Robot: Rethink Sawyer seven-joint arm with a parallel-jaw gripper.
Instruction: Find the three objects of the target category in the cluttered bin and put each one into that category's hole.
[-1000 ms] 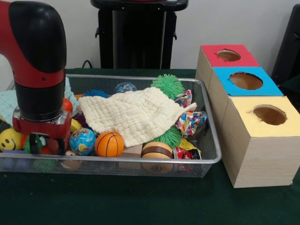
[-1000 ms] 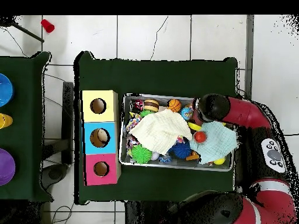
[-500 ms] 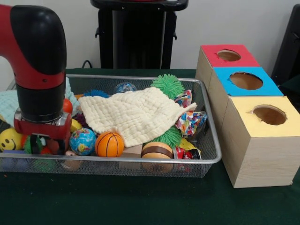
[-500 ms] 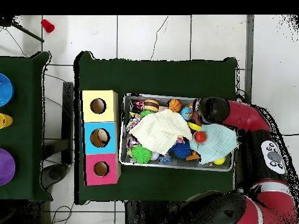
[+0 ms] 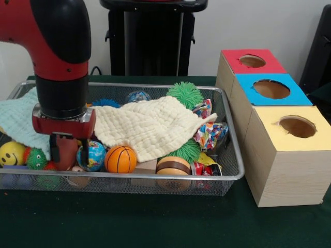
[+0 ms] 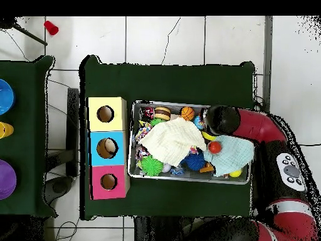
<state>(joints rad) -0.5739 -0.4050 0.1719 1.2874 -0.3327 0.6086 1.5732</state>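
Wire mesh bin across lower centre of front view, crammed with toys. Red and black Sawyer arm entering from upper left, gripper hanging low in the bin's left part, just beside a globe-patterned ball. Something dark reddish-brown between the fingers, but cannot tell whether jaws are pinching it or merely spread around it.

Target category not shown; judged to be balls. Orange basketball at the bin's front centre, touching the globe ball. Yellow smiley ball at far left edge, beside a small green spiky ball. Probably light, foam-soft and round, so apt to roll or squirt out of a pinch; best taken across the widest middle, from straight above.

Cream waffle cloth draped over the bin's centre, hiding what lies under it. Larger green spiky ball behind it. Pale green cloth at left.

Three wooden boxes at right: red-topped at the back, blue-topped, yellow-topped nearest, each with a round hole.

Against the frame one second earlier: arm shifted rightward and slightly up, gripper now nearer the globe ball; smiley ball and small spiky ball more exposed; cloths and boxes unchanged.
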